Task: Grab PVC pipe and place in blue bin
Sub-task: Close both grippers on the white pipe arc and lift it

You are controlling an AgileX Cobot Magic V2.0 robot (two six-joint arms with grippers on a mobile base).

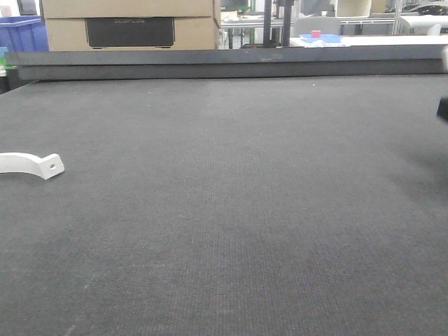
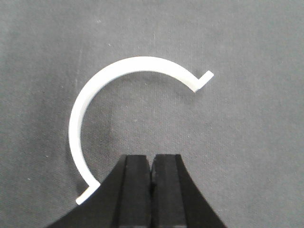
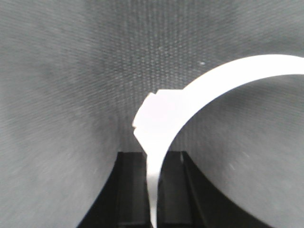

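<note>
Pinched edge-on between fingers of the right gripper (image 3: 154, 157), seemingly: PVC pipe (image 3: 161, 114), blurred. Liable to pivot or slip free in transit, given so narrow a hold. Left gripper (image 2: 152, 160) fingers pressed together, empty; second white arch (image 2: 137, 63) just beyond their tips.

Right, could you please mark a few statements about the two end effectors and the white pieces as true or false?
1. The left end effector is shut and empty. True.
2. The C-shaped white piece below it sits inside a bin. False: it lies on the grey mat.
3. The right end effector grips a curved white PVC pipe. True.
4. The blue bin sits mid-table. False: it shows beyond the table's far edge, at the left of the front view.
</note>
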